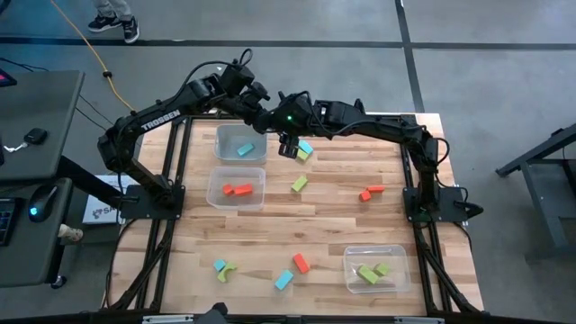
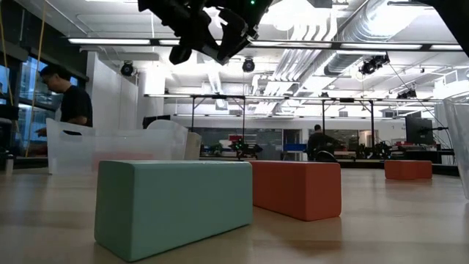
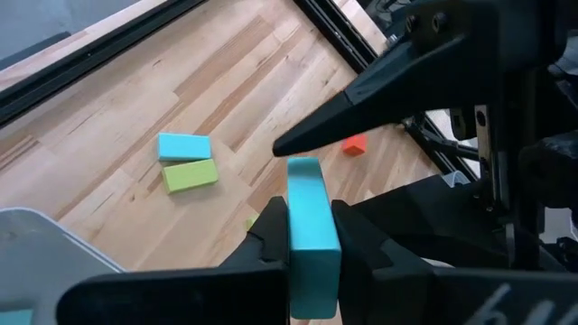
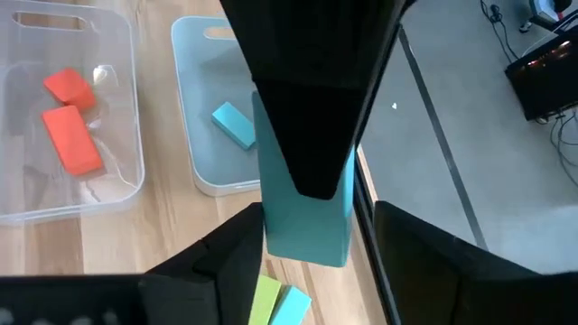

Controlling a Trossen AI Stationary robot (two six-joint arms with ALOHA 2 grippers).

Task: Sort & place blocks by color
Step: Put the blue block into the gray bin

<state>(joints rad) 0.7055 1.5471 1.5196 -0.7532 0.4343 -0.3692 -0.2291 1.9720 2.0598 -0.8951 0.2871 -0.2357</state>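
High view shows sorting partly done: one blue, two red and some green blocks binned, about nine loose on the tabletop. Left gripper pinches a blue block; right gripper fingers spread around it, a handover just beside the blue bin.

A robotics lab — exposed silver ceiling ducts, rows of black-framed workstations across the hall, and a grey concrete floor around the pale wooden-slat table.
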